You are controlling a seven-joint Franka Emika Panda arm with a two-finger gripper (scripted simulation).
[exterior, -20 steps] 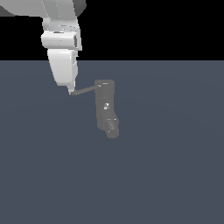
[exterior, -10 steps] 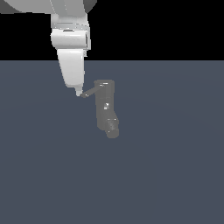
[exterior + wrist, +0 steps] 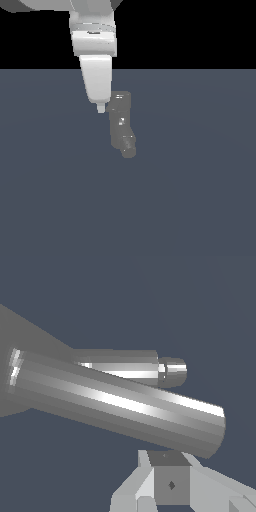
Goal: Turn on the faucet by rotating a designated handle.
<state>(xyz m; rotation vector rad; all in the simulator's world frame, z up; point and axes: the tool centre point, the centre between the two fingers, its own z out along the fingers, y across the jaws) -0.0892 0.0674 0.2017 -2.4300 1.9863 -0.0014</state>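
Note:
The dull-grey faucet [image 3: 121, 122] stands upright on the dark floor, its bent spout end [image 3: 128, 149] pointing down toward the exterior view's right. My white gripper [image 3: 101, 108] hangs just off the faucet's top, on the exterior view's left, with its fingers together and nothing held. That view shows almost nothing of the handle, which blends into the faucet's grey top. In the wrist view the handle [image 3: 120, 401] is a thick shiny grey rod running across, its free end lying right against my gripper [image 3: 170, 478]. Behind it shows the rounded spout [image 3: 172, 371].
A flat dark blue-grey floor [image 3: 190, 200] surrounds the faucet. The white arm [image 3: 92, 30] comes down from above on the exterior view's left.
My gripper has moved toward the exterior view's right, up to the faucet's top. The handle, which stuck out to the left, has swung with it and now looks much shorter.

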